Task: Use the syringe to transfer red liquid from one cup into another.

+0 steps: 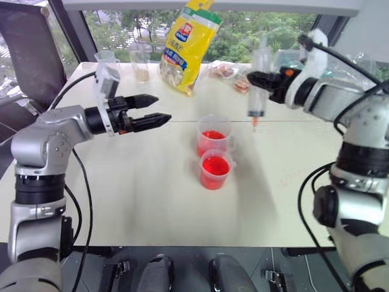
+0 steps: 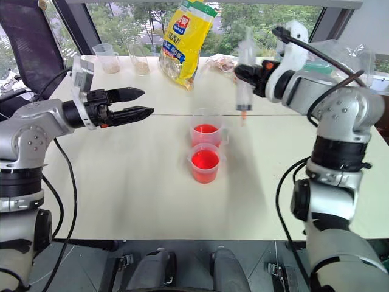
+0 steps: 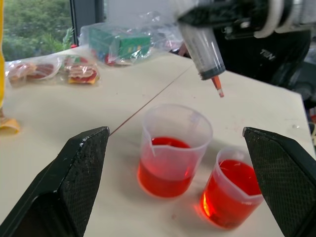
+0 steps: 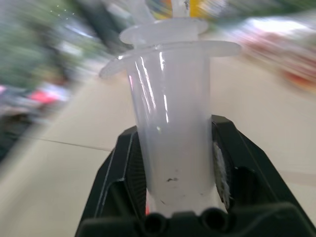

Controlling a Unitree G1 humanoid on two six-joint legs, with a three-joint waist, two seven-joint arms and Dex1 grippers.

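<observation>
R gripper (image 4: 175,168) clamped on upright syringe (image 1: 258,85) above cups (image 1: 214,152), L gripper (image 1: 152,111) wide open

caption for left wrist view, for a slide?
Open left gripper frames two cups of red liquid; syringe hangs above, tip down.

Clear syringe (image 1: 258,85) hangs upright (seemingly empty) above two neighboring cups (image 1: 214,149) of red liquid (image 1: 215,165).
</observation>
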